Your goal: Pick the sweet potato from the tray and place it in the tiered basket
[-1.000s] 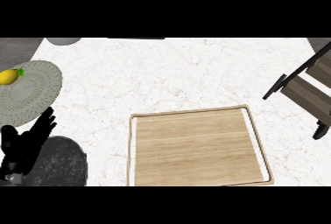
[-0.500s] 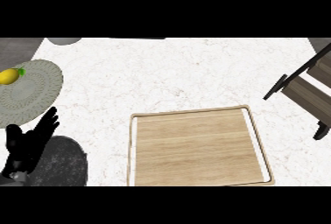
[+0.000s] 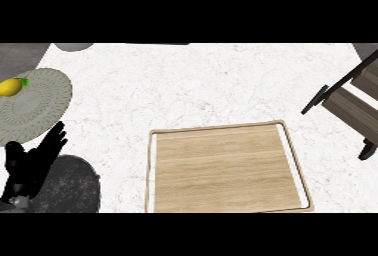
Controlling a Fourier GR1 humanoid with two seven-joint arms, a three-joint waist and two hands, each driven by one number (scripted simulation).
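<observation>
1. No sweet potato shows anywhere; the wooden tray (image 3: 225,170) at near centre lies bare, so the pick looks done or the potato sits out of view.
2. The tiered basket (image 3: 353,107) stands at the right edge, only partly in view.
3. The left robot hand (image 3: 29,165) at near left has stayed almost in place over the last second, fingers straight and holding nothing; the right one is unseen.
4. A lemon (image 3: 11,86) rests on a grey woven mat (image 3: 40,107) at far left.
5. The white surface (image 3: 192,85) between tray and basket gives room to move.
</observation>
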